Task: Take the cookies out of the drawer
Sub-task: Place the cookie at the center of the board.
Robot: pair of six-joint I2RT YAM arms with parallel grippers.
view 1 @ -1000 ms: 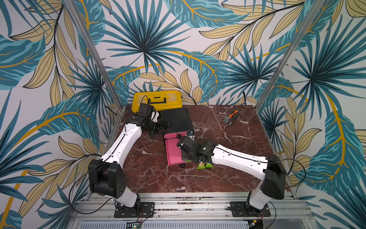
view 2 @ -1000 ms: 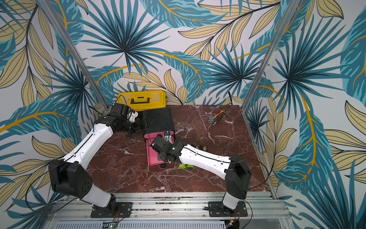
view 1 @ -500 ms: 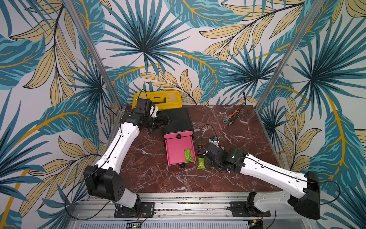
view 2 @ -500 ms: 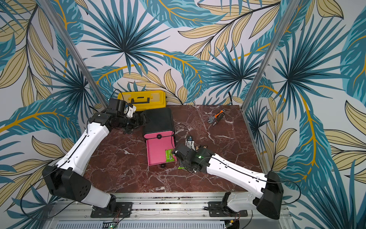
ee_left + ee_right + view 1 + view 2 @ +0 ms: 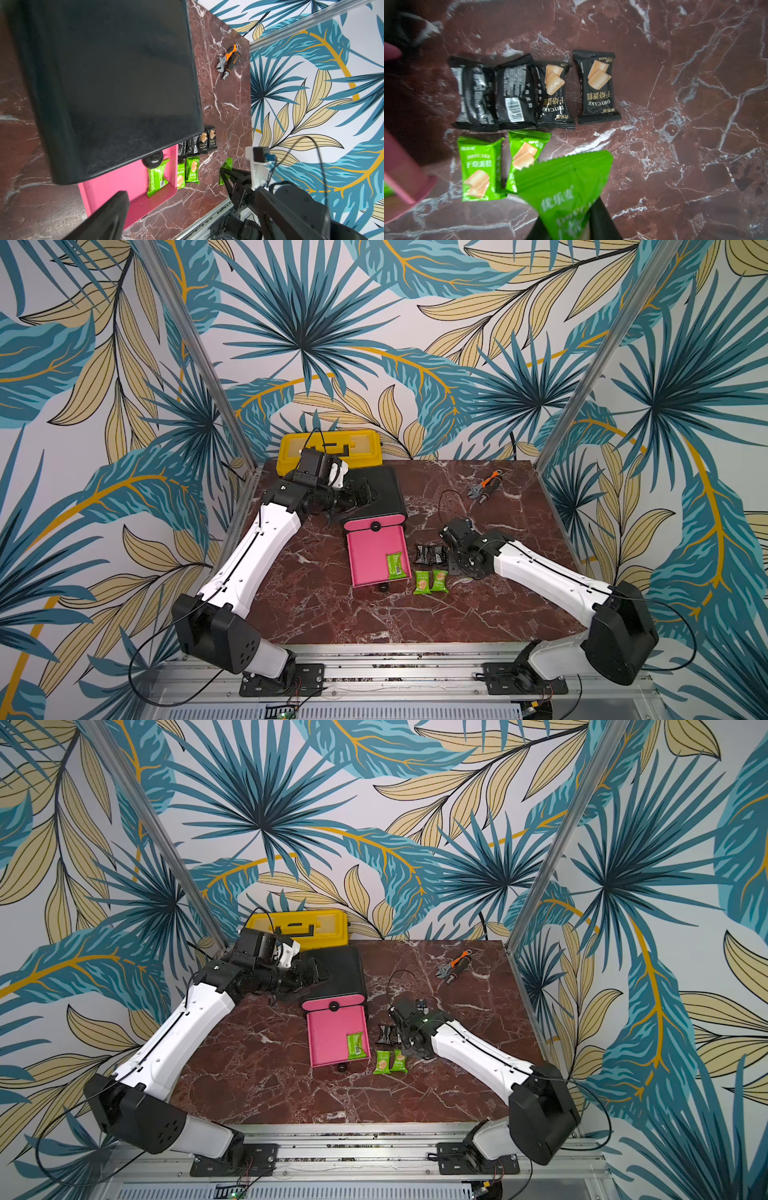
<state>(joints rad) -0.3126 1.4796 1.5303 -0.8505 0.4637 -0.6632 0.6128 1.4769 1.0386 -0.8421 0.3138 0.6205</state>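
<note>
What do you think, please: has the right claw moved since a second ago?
Yes. The right claw, holding a green packet, went from the pink drawer rightward over the table.

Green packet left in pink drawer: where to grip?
Probably come straight down on the green packet, pinching its crimped end nearer the cabinet. It lies flat in the pink drawer, hugging its right wall by the front corner, blocking side approaches.

From above, my own arm [image 5: 469,556] covers my right jaws and the green packet [image 5: 566,187] they pinch — my wrist camera shows it blurred, cut by the frame. The black cabinet [image 5: 108,83] hides the drawer's [image 5: 135,182] back.
</note>
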